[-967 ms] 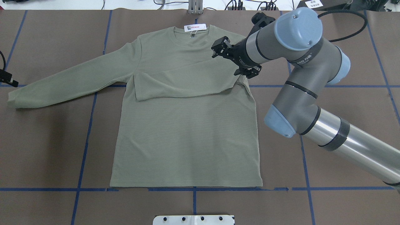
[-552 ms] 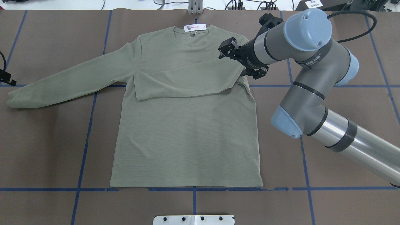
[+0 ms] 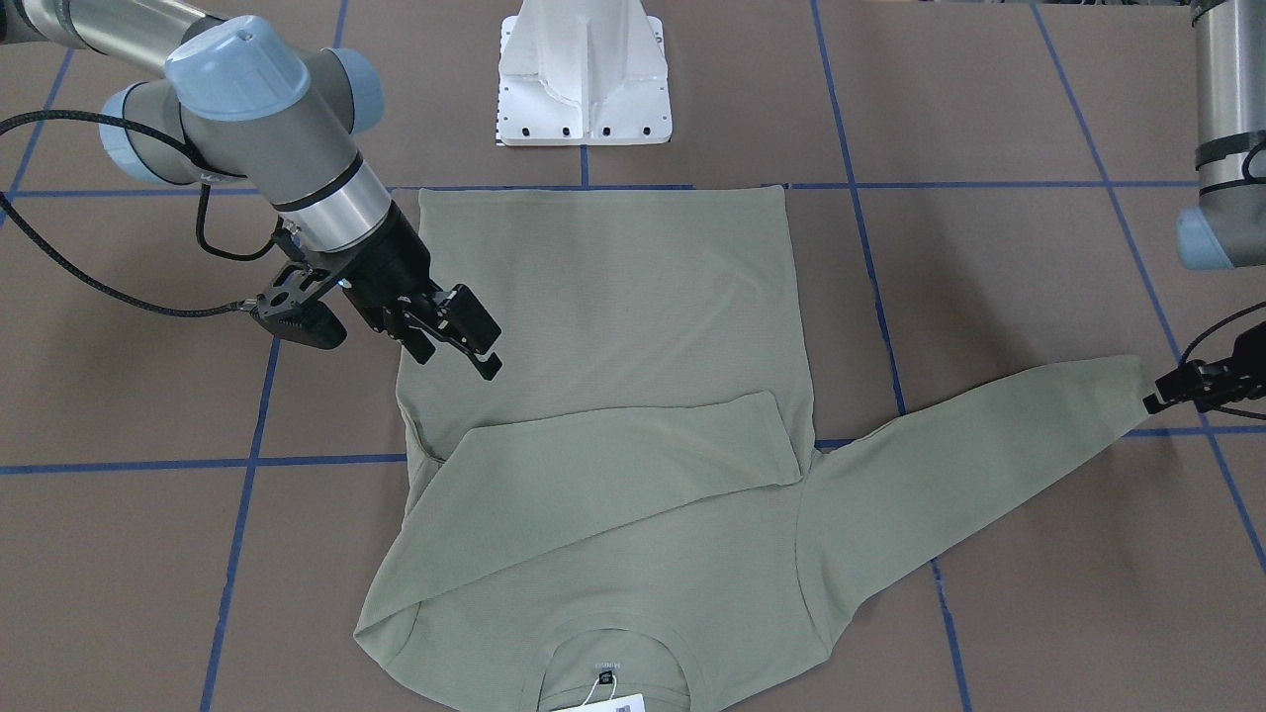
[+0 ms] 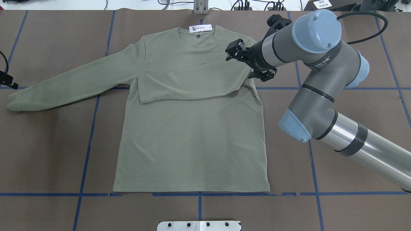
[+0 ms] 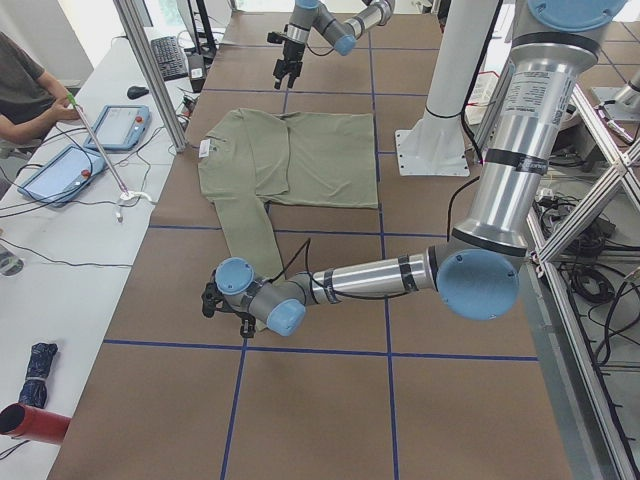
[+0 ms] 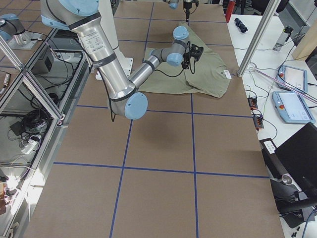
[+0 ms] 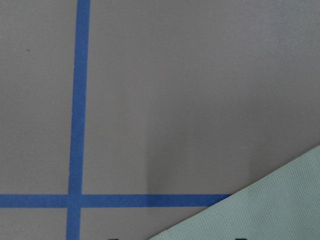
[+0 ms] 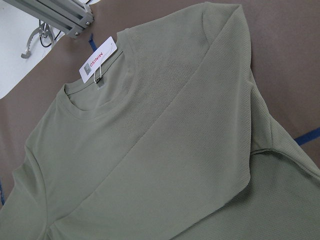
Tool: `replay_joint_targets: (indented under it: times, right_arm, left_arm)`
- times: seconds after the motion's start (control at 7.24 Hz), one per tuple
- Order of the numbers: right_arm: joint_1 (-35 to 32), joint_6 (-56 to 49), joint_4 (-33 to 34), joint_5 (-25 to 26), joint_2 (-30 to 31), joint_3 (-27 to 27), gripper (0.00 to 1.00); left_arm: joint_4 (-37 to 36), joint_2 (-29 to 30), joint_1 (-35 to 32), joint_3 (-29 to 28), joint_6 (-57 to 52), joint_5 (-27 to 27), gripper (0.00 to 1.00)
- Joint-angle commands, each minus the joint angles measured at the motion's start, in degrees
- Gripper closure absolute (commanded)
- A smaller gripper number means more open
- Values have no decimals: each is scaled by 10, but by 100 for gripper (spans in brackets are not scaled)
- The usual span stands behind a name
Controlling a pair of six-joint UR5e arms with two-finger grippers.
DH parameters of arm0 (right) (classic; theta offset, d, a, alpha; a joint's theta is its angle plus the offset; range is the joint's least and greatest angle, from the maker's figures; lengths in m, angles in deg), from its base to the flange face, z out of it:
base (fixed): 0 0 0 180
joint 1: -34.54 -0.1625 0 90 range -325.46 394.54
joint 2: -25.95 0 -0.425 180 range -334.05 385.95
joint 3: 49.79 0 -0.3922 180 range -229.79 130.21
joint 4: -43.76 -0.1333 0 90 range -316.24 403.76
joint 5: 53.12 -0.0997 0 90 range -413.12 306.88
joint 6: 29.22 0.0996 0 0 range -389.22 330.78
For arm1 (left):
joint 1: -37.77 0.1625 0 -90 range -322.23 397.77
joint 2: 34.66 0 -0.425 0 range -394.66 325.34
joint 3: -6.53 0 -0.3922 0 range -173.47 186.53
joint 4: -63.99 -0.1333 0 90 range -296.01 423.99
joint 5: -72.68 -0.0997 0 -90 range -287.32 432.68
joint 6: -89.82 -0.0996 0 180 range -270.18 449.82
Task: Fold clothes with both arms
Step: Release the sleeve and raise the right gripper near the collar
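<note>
Bimanual rig as I see it from my remote station, read outward from the robot. Nearest is the white pedestal base (image 3: 584, 74), on a brown table (image 4: 48, 154) ruled with blue tape lines (image 4: 86, 150). Just beyond it lies the hem of the sage-green shirt (image 4: 189, 138), spread flat at the table's middle with its neck pointing away from the robot.

Farther out, the folded sleeve (image 4: 192, 81) crosses the chest from the robot's right, its cuff ending near the opposite armpit. The outstretched sleeve (image 4: 70, 83) runs off to the robot's left. The left gripper (image 3: 1172, 388) sits low at the tip of that sleeve's cuff; its fingers are parted, and its wrist camera gives me table, tape and a corner of green knit.

The right gripper (image 4: 240, 64) hangs above the shirt's edge on the robot's right, by the sleeve's fold, raised clear of the cloth; its fingers are spread apart with nothing between them.

Farthest are the ribbed collar (image 4: 197, 32) and the white hang tag (image 4: 200, 28), which reads MINISO in the right wrist view.
</note>
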Motion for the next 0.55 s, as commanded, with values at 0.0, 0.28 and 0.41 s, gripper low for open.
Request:
replay_joint_targets:
  times: [0.0, 0.28, 0.41]
  right_arm:
    - [1, 1, 0, 0, 0, 1, 0]
    - [1, 1, 0, 0, 0, 0, 0]
    - [2, 1, 0, 1, 0, 0, 0]
  left_arm:
    - [0, -1, 8, -2, 0, 0, 23]
    - [0, -1, 13, -8, 0, 0, 25]
    - [0, -1, 17, -9, 0, 0, 25]
